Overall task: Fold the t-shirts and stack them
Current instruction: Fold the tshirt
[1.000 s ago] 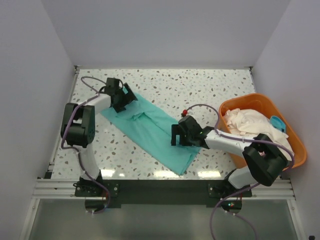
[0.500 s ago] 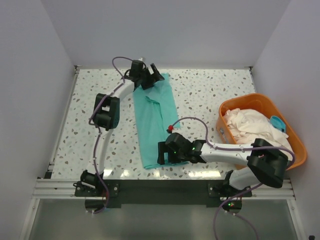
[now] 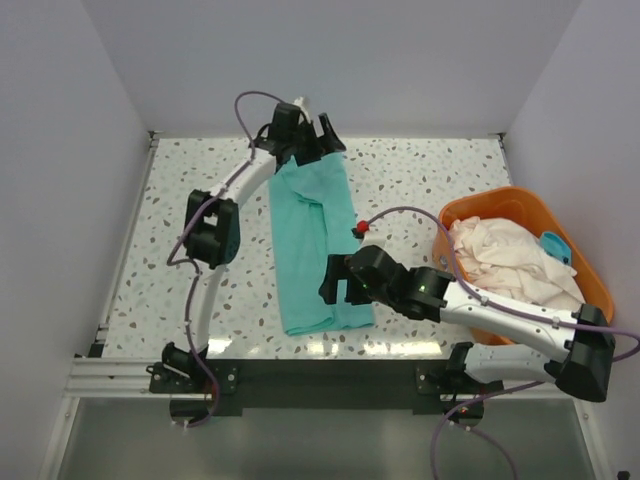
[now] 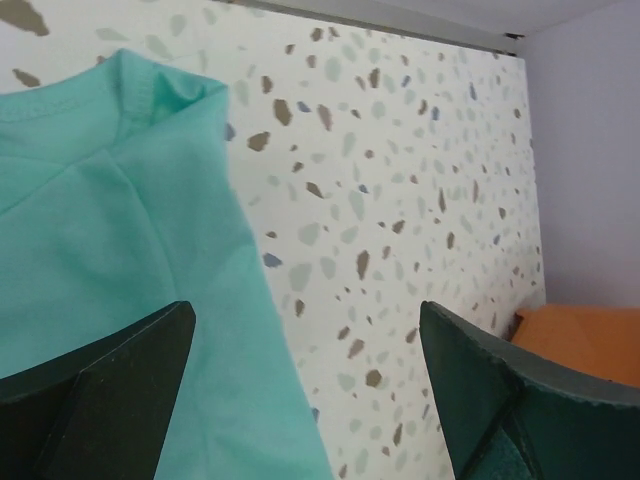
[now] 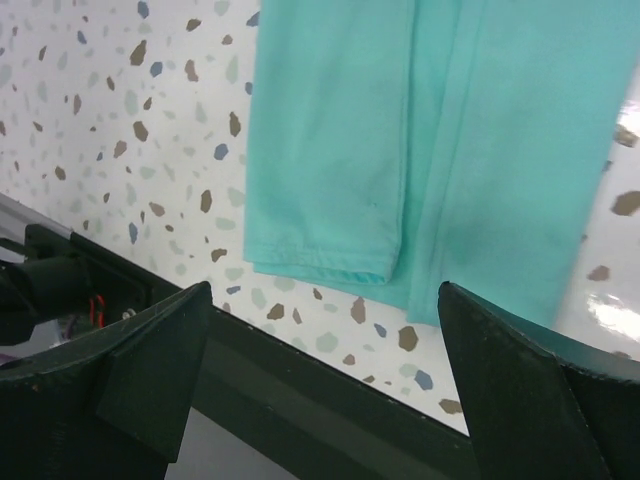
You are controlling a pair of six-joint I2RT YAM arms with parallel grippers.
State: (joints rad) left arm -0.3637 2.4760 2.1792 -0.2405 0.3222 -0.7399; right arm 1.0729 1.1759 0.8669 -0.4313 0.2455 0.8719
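Note:
A teal t-shirt (image 3: pixel 312 245) lies as a long narrow folded strip running from the far side of the table to its near edge. My left gripper (image 3: pixel 318 143) hovers open over the shirt's far end; in the left wrist view (image 4: pixel 310 400) the teal cloth (image 4: pixel 110 260) lies below its left finger, with nothing between the fingers. My right gripper (image 3: pixel 332 285) is open above the near right part of the strip. In the right wrist view (image 5: pixel 330 380) the folded hem (image 5: pixel 330 255) lies flat just short of the table's front edge. More t-shirts, cream-white (image 3: pixel 500 255) with a light blue bit (image 3: pixel 556 245), fill the basket.
An orange oval basket (image 3: pixel 600 300) stands at the right edge of the speckled table (image 3: pixel 450 180); its corner shows in the left wrist view (image 4: pixel 580 330). A black frame rail (image 5: pixel 300 380) runs along the table's front. White walls close in the back and sides.
The teal shirt swung from a diagonal lie to a straight far-to-near strip. My left gripper went to the far edge; my right went toward the near edge, then lifted off the cloth.

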